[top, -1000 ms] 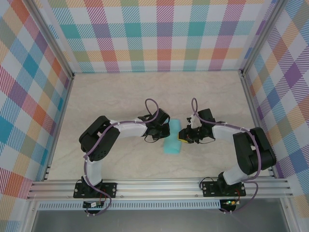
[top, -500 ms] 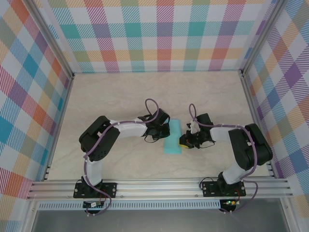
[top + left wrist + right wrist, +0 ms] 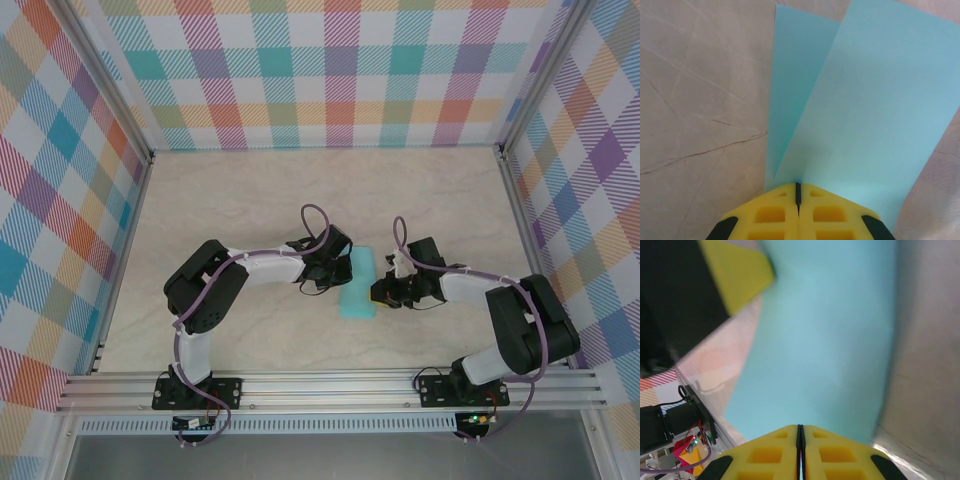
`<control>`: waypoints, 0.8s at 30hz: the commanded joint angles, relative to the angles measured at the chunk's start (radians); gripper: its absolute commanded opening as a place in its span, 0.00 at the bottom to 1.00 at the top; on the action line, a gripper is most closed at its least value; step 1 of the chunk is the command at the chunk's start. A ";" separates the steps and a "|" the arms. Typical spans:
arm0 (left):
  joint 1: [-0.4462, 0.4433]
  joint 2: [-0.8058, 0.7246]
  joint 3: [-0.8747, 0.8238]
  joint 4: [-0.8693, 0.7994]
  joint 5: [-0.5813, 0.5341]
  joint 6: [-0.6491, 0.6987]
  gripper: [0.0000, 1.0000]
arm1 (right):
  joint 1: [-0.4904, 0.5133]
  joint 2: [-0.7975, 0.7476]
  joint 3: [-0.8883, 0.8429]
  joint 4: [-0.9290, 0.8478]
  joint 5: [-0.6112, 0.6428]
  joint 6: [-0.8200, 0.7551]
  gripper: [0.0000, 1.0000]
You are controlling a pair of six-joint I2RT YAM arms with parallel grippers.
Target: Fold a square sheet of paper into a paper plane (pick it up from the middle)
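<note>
The square sheet of paper [image 3: 357,284] is light turquoise and folded over into a narrow strip on the table between the two arms. Seen in the left wrist view, its two layers [image 3: 865,110] fan apart from the tip of my left gripper [image 3: 798,185], which is shut on the paper's left edge [image 3: 344,272]. My right gripper [image 3: 800,427] is shut at the paper's right edge [image 3: 377,294], and a sliver of turquoise shows in the slit between its jaws. The sheet [image 3: 825,340] stretches ahead of it toward the left gripper's yellow finger [image 3: 740,270].
The pale marble-patterned table [image 3: 250,200] is walled by checked panels at the back [image 3: 320,70] and sides. An aluminium rail [image 3: 330,385] runs along the near edge and carries both arm bases. Purple cables loop above each wrist.
My right gripper has slid a little toward the near edge along the paper's right side and closed slightly. The left arm and the paper have stayed put.
</note>
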 commanded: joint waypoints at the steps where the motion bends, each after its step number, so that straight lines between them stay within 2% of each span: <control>1: -0.010 0.015 -0.007 -0.104 -0.019 0.021 0.00 | 0.008 0.049 -0.037 0.026 0.015 0.020 0.10; 5: -0.010 0.013 -0.008 -0.107 -0.022 0.020 0.00 | 0.028 0.061 -0.026 -0.006 0.065 0.037 0.09; 15: -0.011 0.011 -0.005 -0.111 -0.022 0.025 0.00 | 0.058 -0.051 -0.033 -0.001 0.011 0.049 0.10; 24: -0.010 0.012 0.000 -0.111 -0.021 0.027 0.00 | 0.065 0.009 -0.089 0.006 0.061 0.077 0.10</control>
